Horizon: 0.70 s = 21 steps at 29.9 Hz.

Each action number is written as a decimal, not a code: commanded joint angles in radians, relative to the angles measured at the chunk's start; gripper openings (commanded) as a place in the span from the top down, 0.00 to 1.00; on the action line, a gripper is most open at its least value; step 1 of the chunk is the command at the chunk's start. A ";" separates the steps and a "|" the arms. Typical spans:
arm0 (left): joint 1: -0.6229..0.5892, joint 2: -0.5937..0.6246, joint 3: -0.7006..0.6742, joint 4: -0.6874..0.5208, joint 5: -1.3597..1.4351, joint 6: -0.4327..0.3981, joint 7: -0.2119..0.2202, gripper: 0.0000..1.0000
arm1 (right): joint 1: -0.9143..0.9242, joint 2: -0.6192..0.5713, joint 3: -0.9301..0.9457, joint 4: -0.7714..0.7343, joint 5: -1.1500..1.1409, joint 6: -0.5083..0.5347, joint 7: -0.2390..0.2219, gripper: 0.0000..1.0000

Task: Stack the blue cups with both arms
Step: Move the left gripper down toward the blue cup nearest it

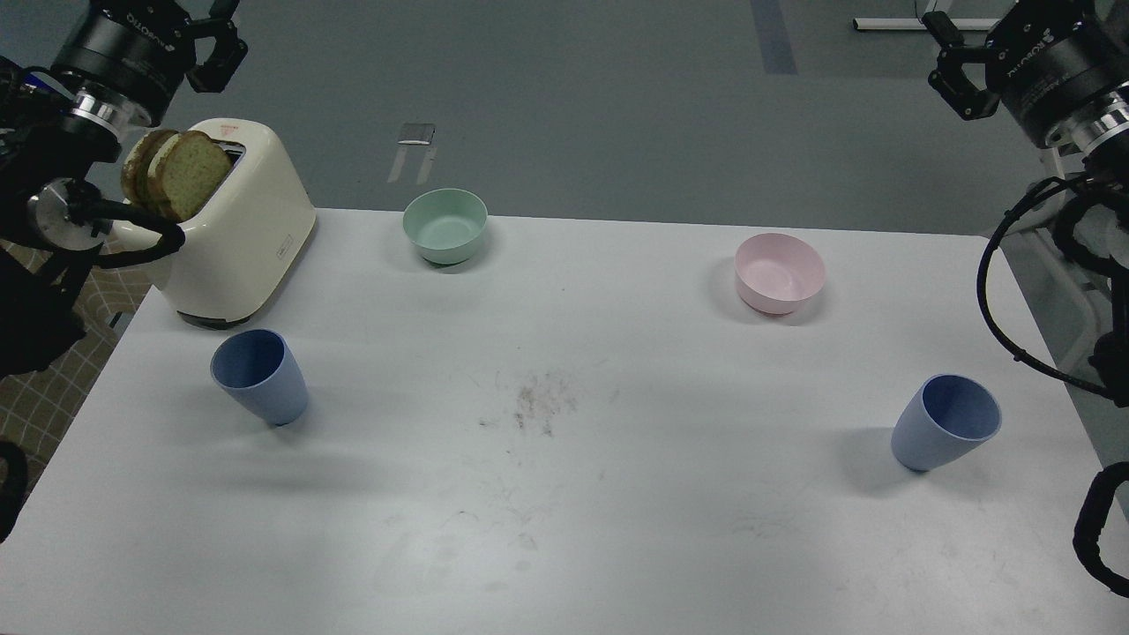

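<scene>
Where any writing can be read, it is the white "ROBOTIQ" lettering on the wrist of each black arm; the small red mark on top of the cream toaster [242, 229] is too small to read. The left gripper [214, 40], upper left of the frame, and the right gripper [953, 62], upper right, both sit above the floor beyond the table's far edge, fingers spread apart and holding nothing. One blue cup [260, 377] stands lower left, just in front of the toaster; the other blue cup [945, 434] stands lower right, near the table's right edge. Between them the white table [564, 529] lies open, scuffed at centre. A green bowl [445, 226] and pink bowl [780, 272] sit toward the far edge.
</scene>
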 commanded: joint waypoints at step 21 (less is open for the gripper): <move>0.086 0.173 0.056 -0.155 0.221 -0.009 -0.013 0.05 | -0.045 -0.010 0.045 0.025 0.088 0.023 -0.002 0.00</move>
